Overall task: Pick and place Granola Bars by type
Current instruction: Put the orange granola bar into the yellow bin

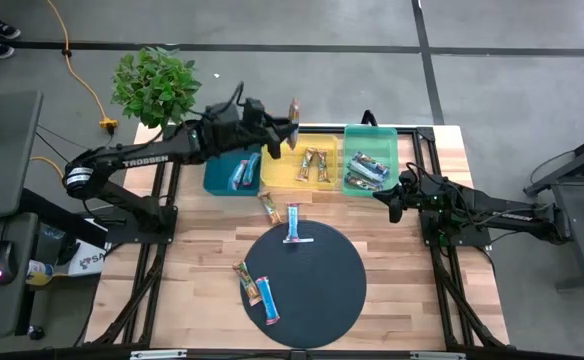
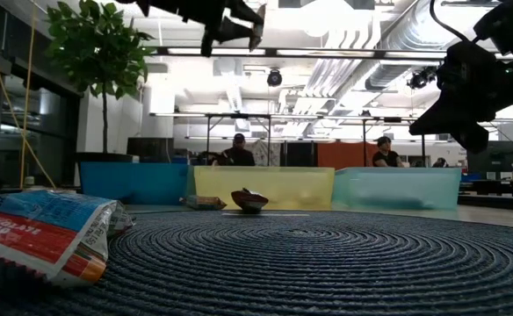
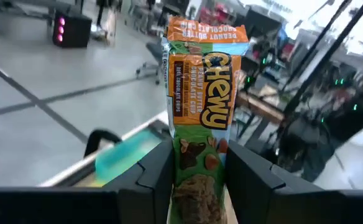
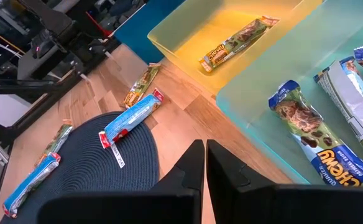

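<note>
My left gripper (image 1: 284,127) is high above the far edge of the yellow tray (image 1: 277,172), shut on a tan-brown granola bar (image 3: 203,87) with an orange and green wrapper. My right gripper (image 4: 200,165) is shut and empty, hovering above the wood by the near edge of the green tray (image 1: 352,185). On the round dark mat (image 1: 322,290) lie a blue bar (image 1: 293,223), a tan bar (image 1: 242,274) and another blue bar (image 1: 268,300). One tan bar (image 1: 269,207) lies on the wood. The teal tray (image 1: 217,178), the yellow tray and the green tray each hold bars. My left gripper pinches the tan-brown bar's lower part (image 3: 197,165) between its two fingers (image 3: 160,168), one on each long edge. The fingers point across the bar. Its orange end (image 3: 206,34) sticks out from between the fingertips. The bar is lifted clear, high above the trays.
The three trays stand side by side along the table's far edge. A potted plant (image 1: 154,85) stands at the far left corner. Bare wood (image 1: 412,280) lies to the right of the mat. People sit in the room beyond the trays (image 2: 237,154).
</note>
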Controlling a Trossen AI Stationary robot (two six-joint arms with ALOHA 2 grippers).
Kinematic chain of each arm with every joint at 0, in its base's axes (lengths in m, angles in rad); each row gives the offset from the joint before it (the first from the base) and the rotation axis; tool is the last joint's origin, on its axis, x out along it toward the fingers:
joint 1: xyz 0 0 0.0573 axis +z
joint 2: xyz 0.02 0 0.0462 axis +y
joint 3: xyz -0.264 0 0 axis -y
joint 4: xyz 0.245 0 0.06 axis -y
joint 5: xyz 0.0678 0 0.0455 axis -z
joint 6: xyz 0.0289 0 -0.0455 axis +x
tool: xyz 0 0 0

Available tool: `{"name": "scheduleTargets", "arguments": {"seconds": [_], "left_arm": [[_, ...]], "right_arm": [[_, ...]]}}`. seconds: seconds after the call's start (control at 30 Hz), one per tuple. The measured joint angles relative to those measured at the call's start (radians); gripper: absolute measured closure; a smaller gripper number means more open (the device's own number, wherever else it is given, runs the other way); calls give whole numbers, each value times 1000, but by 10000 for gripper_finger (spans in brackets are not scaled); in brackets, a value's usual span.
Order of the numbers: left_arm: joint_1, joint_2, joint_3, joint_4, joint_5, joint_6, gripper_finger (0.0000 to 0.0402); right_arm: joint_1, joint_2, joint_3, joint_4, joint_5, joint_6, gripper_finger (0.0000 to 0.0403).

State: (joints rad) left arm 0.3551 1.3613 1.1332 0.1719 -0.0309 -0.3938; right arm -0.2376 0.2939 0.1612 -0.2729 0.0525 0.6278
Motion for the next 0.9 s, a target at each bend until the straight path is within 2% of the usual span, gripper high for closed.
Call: {"name": "scheduleTargets", "arguments": {"seconds": [0.1,0.2,0.4,0.53,0.8,0.9], "left_arm": [[16,0,33,-4,-2,-4,275],[27,2,66,-8,-46,-20,275],[45,70,143,-97,-141,-151,275],[44,161,250,-255,-185,-238,275],[46,362,534,-735,-292,-322,275],[45,427,593,-821,-316,-347,275]], "right_arm": [[0,0,0,0,0,0,402],[0,0,0,0,0,0,402],[0,0,0,0,0,0,402],[0,0,0,0,0,0,402],[0,0,0,0,0,0,402],[0,0,0,0,0,0,402]]}}
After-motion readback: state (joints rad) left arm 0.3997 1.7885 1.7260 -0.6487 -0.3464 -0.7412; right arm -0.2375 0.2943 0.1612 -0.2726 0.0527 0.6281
